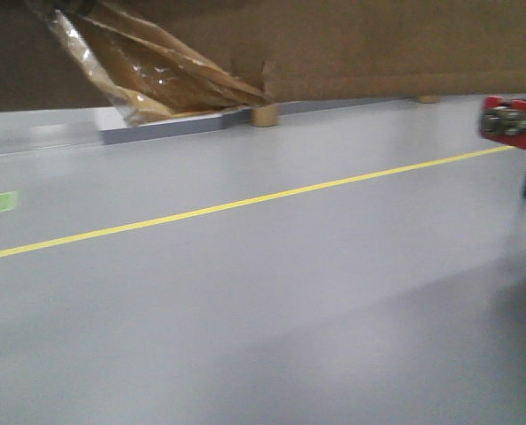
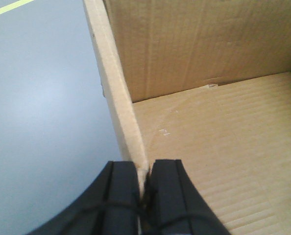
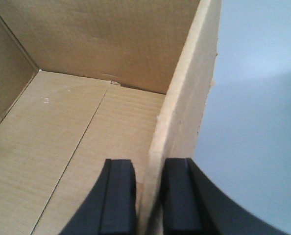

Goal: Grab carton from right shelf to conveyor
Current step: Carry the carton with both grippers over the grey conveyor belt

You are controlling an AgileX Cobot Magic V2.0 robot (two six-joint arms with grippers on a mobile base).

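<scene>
Above a smooth grey floor [image 1: 245, 336] crossed by a yellow line [image 1: 245, 204], the open-topped carton [image 1: 378, 44] hangs aloft, its opposite side walls pinched tightly by the left claw [image 2: 144, 171] and the right claw [image 3: 149, 172].

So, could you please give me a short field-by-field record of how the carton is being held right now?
carton: brown cardboard, open top, nothing inside, at the top of the front view
left gripper: shut on a side wall, one finger inside, one outside
right gripper: shut on a side wall in the same way
tape: loose crumpled strip hanging off the carton
floor: smooth grey, crossed by a yellow line
red fixture: right edge of the front view, blurred, cannot tell what it is
</scene>
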